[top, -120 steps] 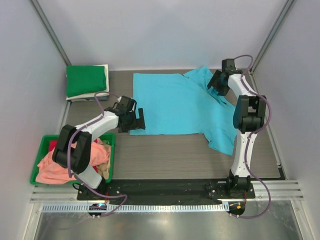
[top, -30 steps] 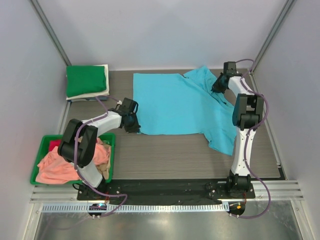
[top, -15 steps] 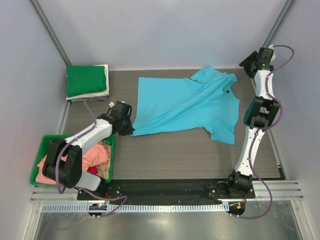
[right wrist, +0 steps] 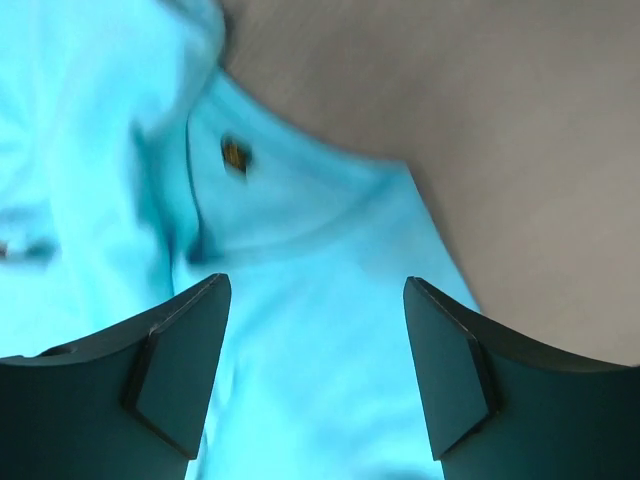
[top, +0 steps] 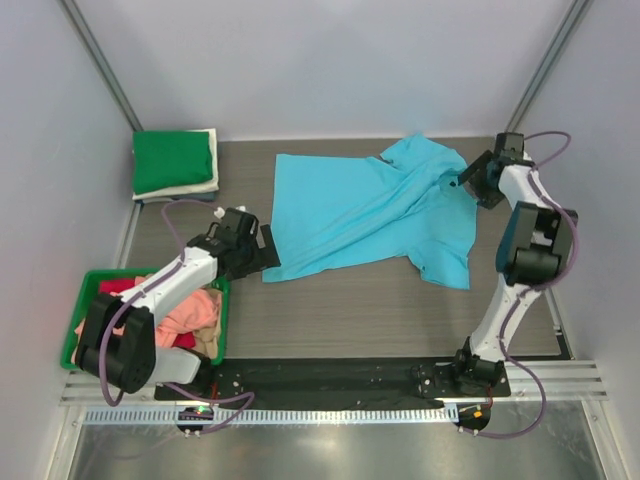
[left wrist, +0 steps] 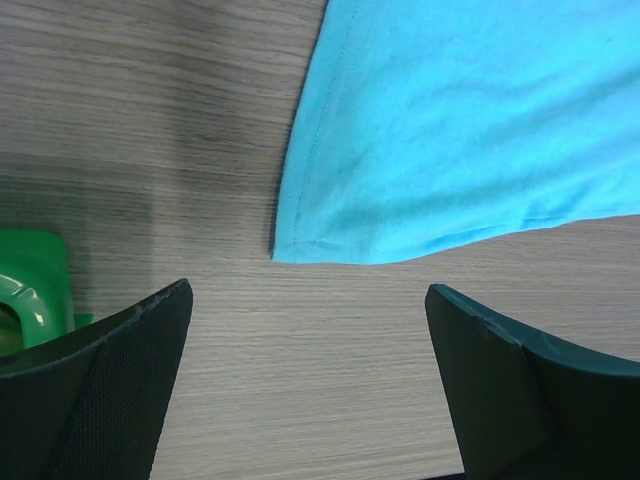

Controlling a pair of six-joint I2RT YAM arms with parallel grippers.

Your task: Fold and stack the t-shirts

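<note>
A sky-blue t-shirt (top: pixel 370 208) lies spread and rumpled on the table's middle. Its lower left corner shows in the left wrist view (left wrist: pixel 420 130). Its neck end shows in the right wrist view (right wrist: pixel 300 330). My left gripper (top: pixel 262 246) is open and empty, just left of that corner (left wrist: pixel 310 370). My right gripper (top: pixel 470 182) is open above the shirt's right edge by the collar (right wrist: pixel 315 385). A folded green shirt (top: pixel 172 160) lies on a cream one (top: pixel 205 186) at the back left. Salmon-pink (top: pixel 120 335), tan (top: pixel 205 325) and red (top: pixel 112 290) shirts fill the bin.
A green plastic bin (top: pixel 82 300) stands at the front left; its corner shows in the left wrist view (left wrist: pixel 30 290). Grey walls and metal posts enclose the table (top: pixel 330 310). A black rail runs along the near edge.
Both grippers let go of the blue shirt after pulling it. The right arm came back down from the far right corner to the collar. The left gripper opened and backed off the corner.
</note>
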